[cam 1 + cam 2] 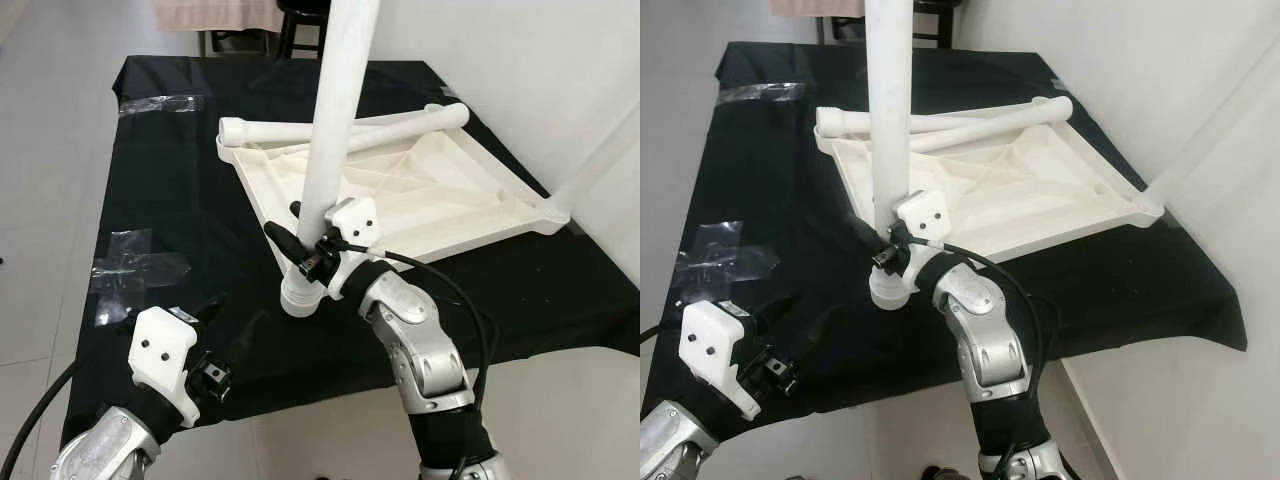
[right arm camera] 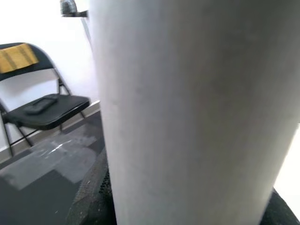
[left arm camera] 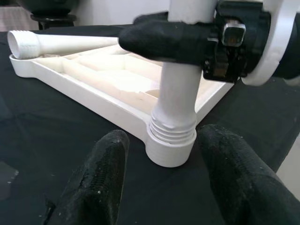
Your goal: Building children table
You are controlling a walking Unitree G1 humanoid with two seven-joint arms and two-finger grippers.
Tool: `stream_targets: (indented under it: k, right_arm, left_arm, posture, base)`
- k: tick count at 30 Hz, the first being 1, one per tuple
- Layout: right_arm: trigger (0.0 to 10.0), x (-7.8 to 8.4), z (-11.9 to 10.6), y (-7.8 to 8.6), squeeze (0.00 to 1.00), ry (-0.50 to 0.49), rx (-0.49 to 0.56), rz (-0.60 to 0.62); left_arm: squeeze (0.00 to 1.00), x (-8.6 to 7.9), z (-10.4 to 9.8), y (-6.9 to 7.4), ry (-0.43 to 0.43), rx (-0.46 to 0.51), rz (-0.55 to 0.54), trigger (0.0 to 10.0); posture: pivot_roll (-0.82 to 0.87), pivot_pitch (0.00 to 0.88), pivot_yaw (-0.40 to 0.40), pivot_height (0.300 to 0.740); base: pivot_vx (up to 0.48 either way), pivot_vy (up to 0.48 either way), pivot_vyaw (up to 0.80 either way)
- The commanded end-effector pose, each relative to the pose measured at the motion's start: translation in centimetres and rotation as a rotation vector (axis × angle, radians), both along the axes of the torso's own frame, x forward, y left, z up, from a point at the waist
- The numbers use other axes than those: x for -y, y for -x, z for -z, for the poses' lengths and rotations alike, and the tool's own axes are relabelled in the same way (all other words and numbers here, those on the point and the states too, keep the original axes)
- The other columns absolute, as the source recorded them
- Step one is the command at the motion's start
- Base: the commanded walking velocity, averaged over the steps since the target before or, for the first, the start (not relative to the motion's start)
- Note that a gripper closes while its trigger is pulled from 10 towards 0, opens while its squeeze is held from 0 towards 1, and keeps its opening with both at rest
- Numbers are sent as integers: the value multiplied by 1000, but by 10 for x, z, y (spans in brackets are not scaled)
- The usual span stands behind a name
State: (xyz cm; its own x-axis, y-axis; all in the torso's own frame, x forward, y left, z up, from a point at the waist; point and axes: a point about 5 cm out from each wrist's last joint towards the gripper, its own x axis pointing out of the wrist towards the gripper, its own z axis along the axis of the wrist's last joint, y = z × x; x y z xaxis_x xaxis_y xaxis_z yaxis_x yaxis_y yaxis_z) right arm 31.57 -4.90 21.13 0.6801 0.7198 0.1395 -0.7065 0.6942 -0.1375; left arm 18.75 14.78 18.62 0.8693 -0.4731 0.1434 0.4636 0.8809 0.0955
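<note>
A white plastic table top [image 1: 470, 235] lies upside down on a black-clothed table. A white leg [image 1: 335, 120] stands upright, its threaded end in the near corner socket [image 3: 169, 152]. My right gripper [image 1: 300, 235] is shut on this leg just above the socket; the leg is very close in the right wrist view [image 2: 197, 112]. Another leg [image 1: 600, 150] rises from the right corner. Two loose legs [image 1: 400, 128] lie crossed on the far side of the top. My left gripper [image 1: 232, 318] is open, low at the near left, its fingers [image 3: 101, 173] pointing at the socket from a short distance.
Pieces of clear tape [image 1: 135, 262] stick to the black cloth [image 1: 180, 180] on the left, with more at the far left corner [image 1: 165, 102]. A white wall runs along the right. A dark chair [image 1: 300, 25] stands behind the table. The table's front edge is close below my arms.
</note>
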Motion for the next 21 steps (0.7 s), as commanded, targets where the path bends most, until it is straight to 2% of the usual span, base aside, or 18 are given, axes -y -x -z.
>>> stream_targets:
  k: [1, 4, 5, 6, 7, 8, 9, 10, 11, 13, 14, 17, 21]
  right_arm:
    - [10000, 6, 26, -5, 0, 84, -116, 14]
    - [10000, 1, 15, -5, 0, 65, -103, -52]
    - [10000, -1, 5, -4, 1000, 50, -73, -98]
    - [10000, -1, 5, -4, 1000, 50, -73, -98]
    - [10000, -2, -6, -5, 1000, 29, -43, -154]
    - [10000, -4, -18, -3, 1000, 30, 8, -263]
    - [10000, -4, -18, -3, 1000, 30, 8, -263]
    - [10000, -5, -25, -2, 1000, 35, 40, -332]
    - [10000, -5, -28, -1, 718, 63, 54, -440]
    - [10000, -5, -28, -1, 718, 63, 54, -440]
    - [10000, -4, -27, -4, 0, 127, 71, -496]
    - [10000, -3, -24, -14, 0, 202, 44, -637]
    - [10000, -3, -28, -16, 0, 188, 34, -720]
  left_arm:
    - [0, 1, 5, 0, 7, -25, 4, 10000]
    - [0, 0, 5, -1, 8, -24, 0, 10000]
    - [0, 0, 5, -1, 7, -23, 0, 10000]
    - [0, 0, 5, -1, 7, -23, 0, 10000]
    - [0, 0, 5, -1, 5, -22, 0, 10000]
    - [0, 0, 4, -2, 5, -21, 0, 10000]
    - [0, 0, 4, -2, 5, -21, 0, 10000]
    - [0, 0, 4, -2, 5, -20, 1, 10000]
    - [0, 0, 4, -2, 5, -21, 1, 10000]
    - [0, 0, 4, -2, 5, -21, 1, 10000]
    - [0, -1, 4, -1, 4, -22, 1, 10000]
    - [0, -2, 5, 0, 2, -24, -3, 10000]
    - [0, -3, 6, 1, -4, -29, -9, 10000]
  posture:
    - [122, 197, -141, 740]
    - [121, 197, -138, 740]
    - [121, 197, -136, 740]
    - [121, 197, -136, 740]
    - [122, 198, -133, 740]
    - [126, 199, -134, 740]
    - [126, 199, -134, 740]
    - [126, 199, -134, 740]
    - [127, 199, -131, 740]
    - [127, 199, -131, 740]
    - [135, 200, -132, 740]
    - [138, 201, -133, 740]
    - [150, 204, -134, 740]
  base:
    - [0, 0, 0]
    - [0, 0, 0]
    - [0, 0, 0]
    - [0, 0, 0]
    - [0, 0, 0]
    - [0, 0, 0]
    - [0, 0, 0]
    - [0, 0, 0]
    - [0, 0, 0]
    - [0, 0, 0]
    - [0, 0, 0]
    - [0, 0, 0]
    - [0, 0, 0]
